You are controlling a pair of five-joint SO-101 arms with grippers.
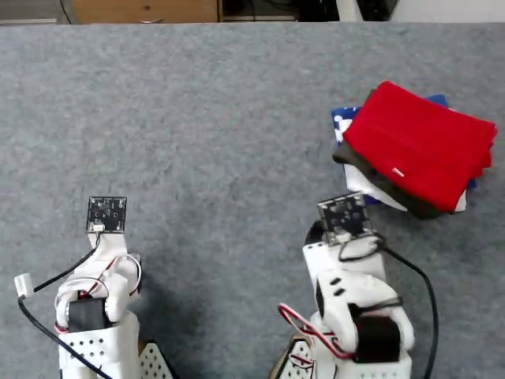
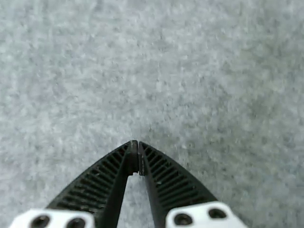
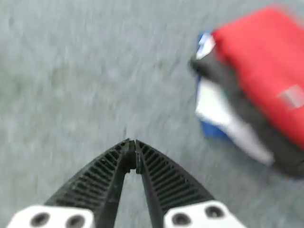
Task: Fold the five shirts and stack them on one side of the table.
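**Two pairs of jaws clenched, shirts piled near the right pair**

Both arms sit at the near edge of the grey worktop (image 1: pixel 197 118). The left arm (image 1: pixel 99 296) and the right arm (image 1: pixel 355 304) are side by side. The left jaws are clenched, their ribbed black tips meeting with nothing between them. Below and ahead of them lies bare grey worktop (image 2: pixel 190 71).

The right jaws are also clenched tip to tip and grasp nothing.

The stack of folded shirts (image 1: pixel 414 150) rests on the worktop ahead of the right jaws and off to their outer side. It is near them but not touching, and it is well apart from the left jaws.

Four layers can be told apart:
- A red shirt (image 1: pixel 418 142) lies on top.
- A dark shirt (image 1: pixel 351 160) lies under it.
- A white shirt (image 1: pixel 364 185) comes next.
- A blue shirt (image 1: pixel 341 122) peeks out at the bottom.

Whether a fifth shirt lies among them cannot be told.

From the right wrist, the red shirt (image 3: pixel 266 57), dark shirt (image 3: pixel 228 80), white shirt (image 3: pixel 216 107) and blue shirt (image 3: pixel 211 130) show their stepped edges beyond the closed tips.
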